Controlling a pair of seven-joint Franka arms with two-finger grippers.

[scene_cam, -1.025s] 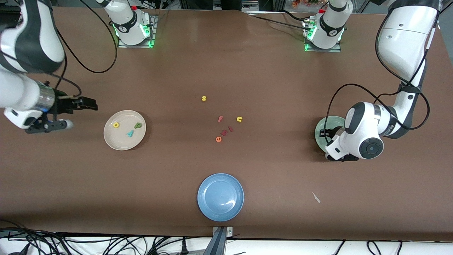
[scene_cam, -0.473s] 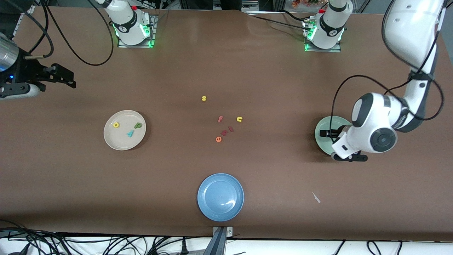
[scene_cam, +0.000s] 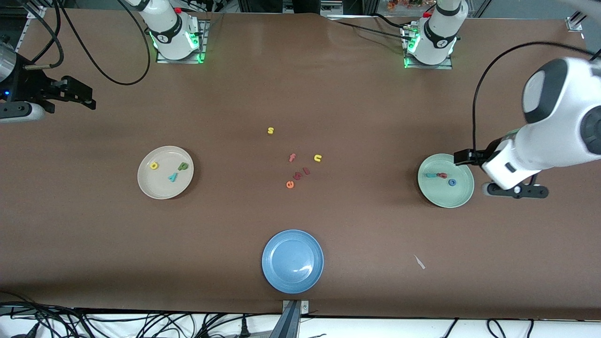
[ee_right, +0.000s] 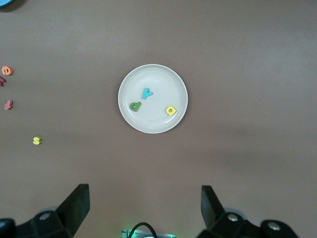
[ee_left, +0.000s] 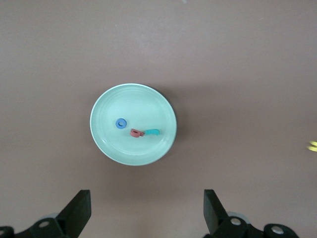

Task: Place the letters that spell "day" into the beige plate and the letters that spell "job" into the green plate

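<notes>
Lying in the beige plate (scene_cam: 165, 172) toward the right arm's end of the desk (scene_cam: 300, 94): green "d" (scene_cam: 183, 165), yellow "a" (scene_cam: 153, 165) and teal "y" (scene_cam: 173, 177), all apart from one another. Resting in the green plate (scene_cam: 445, 180) toward the left arm's end: teal "j" (scene_cam: 430, 175) and pinkish-red "b" (scene_cam: 442, 175) touching or nearly so, blue "o" (scene_cam: 452, 182) just beside them. Hanging raised beside the green plate, at its edge toward the left arm's end: left gripper (scene_cam: 462, 157), jaws standing wide apart and gripping nothing, both fingers bare in the left wrist view. Hovering well apart from the beige plate, up by the desk's edge at the right arm's end: right gripper (scene_cam: 77, 92), likewise spread open and empty. Sitting loose at mid-desk between the two plates: yellow "s" (scene_cam: 270, 130), pink "f" (scene_cam: 292, 157), yellow "u" (scene_cam: 318, 158), orange "e" (scene_cam: 290, 184) and two small reddish pieces (scene_cam: 301, 173) too small to read; nearer the front camera, the blue plate (scene_cam: 292, 261), holding nothing. Judging from the lie of things, both words sorted and no letter left for either arm to fetch; for any further move, the loose cluster lying nearer the left gripper than the right.
</notes>
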